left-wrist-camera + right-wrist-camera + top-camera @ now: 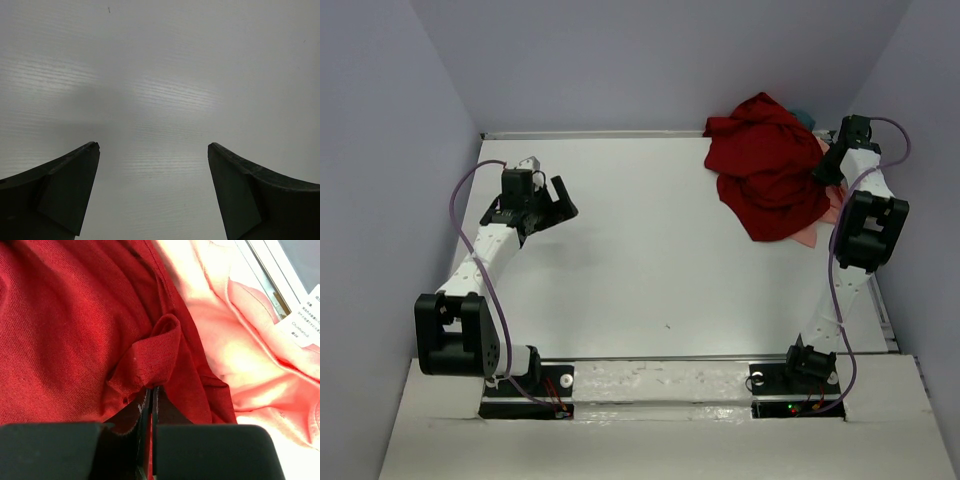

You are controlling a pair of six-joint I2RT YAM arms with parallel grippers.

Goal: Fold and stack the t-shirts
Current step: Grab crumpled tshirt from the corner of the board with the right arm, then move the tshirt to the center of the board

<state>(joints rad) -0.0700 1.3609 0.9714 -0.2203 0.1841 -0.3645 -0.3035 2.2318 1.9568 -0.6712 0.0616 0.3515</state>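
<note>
Dark red t-shirt (765,170): crumpled heap at the far right corner of the worktop (650,260). A fold of its cloth is pinched between the closed right fingers (210,452).
Salmon pink t-shirt (240,350): laid beneath it, by the right edge.
Slate blue-grey t-shirt (804,114): a sliver is seen behind the heap.
Left fingers (65,190): spread wide over bare worktop near the left edge, nothing gripped.

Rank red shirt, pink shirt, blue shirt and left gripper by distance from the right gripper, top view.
From the right gripper:
1. red shirt: pinched in its jaws, far right.
2. pink shirt: under the red, peeking out beside the arm.
3. blue shirt: sliver at the pile's back edge.
4. left gripper: far across, on the left.
</note>
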